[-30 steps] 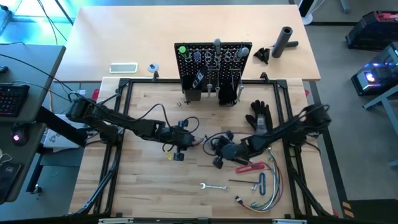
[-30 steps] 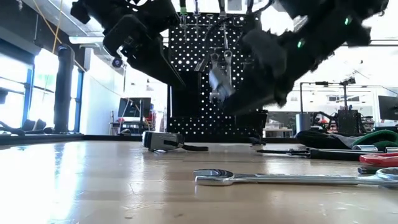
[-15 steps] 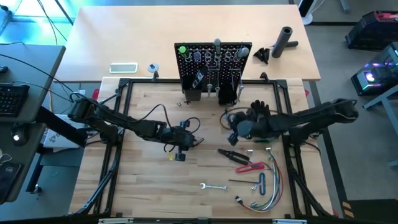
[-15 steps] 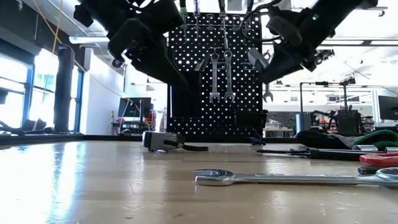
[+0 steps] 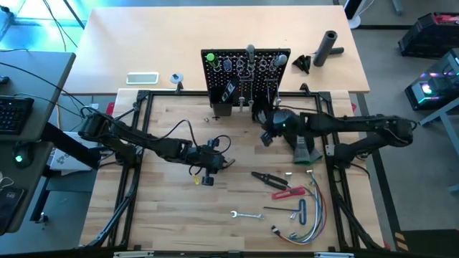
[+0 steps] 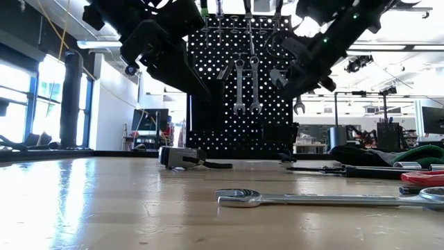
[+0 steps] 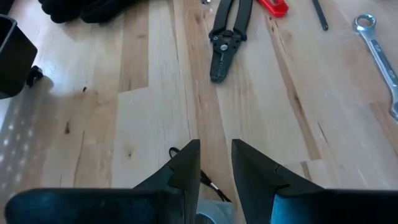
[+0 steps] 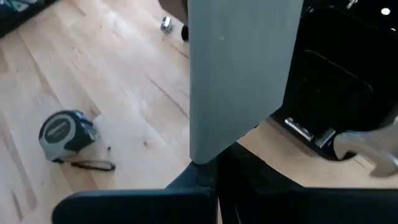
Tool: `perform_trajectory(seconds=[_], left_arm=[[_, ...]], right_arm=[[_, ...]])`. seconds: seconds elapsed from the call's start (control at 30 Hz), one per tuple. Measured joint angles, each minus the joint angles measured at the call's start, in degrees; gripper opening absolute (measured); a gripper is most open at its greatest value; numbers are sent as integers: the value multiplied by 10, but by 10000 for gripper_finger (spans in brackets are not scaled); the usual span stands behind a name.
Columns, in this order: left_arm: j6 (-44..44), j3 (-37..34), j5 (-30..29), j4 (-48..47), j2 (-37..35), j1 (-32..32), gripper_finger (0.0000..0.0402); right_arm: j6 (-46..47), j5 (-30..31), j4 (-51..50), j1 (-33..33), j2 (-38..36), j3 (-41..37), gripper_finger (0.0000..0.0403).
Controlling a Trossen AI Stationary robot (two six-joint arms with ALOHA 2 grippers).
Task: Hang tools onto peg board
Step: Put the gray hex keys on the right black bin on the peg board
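Pale matt wood table (image 5: 165, 215); shiny metal wrench (image 6: 326, 199); black perforated peg board (image 5: 244, 68).

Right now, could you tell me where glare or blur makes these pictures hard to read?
Low view: bright windows behind leave both arms and the peg board as dark silhouettes, and the near wrench is soft. Right wrist view: a blurred grey slab fills the middle. High view: evenly lit.

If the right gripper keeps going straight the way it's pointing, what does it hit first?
Most likely the peg board. The right gripper, jaws shut on a flat grey blade, faces the black bins at its base; depth is hard to judge.
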Motion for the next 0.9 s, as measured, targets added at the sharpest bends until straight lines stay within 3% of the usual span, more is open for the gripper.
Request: perform_trajectory(seconds=[0.33,0.9], left_arm=[[5,0,0,3,0,0,85],[5,0,4,2,0,0,85]], right_arm=[[-8,-69,21,-71,42,0,7],[-9,-96,41,-121,79,0,9]])
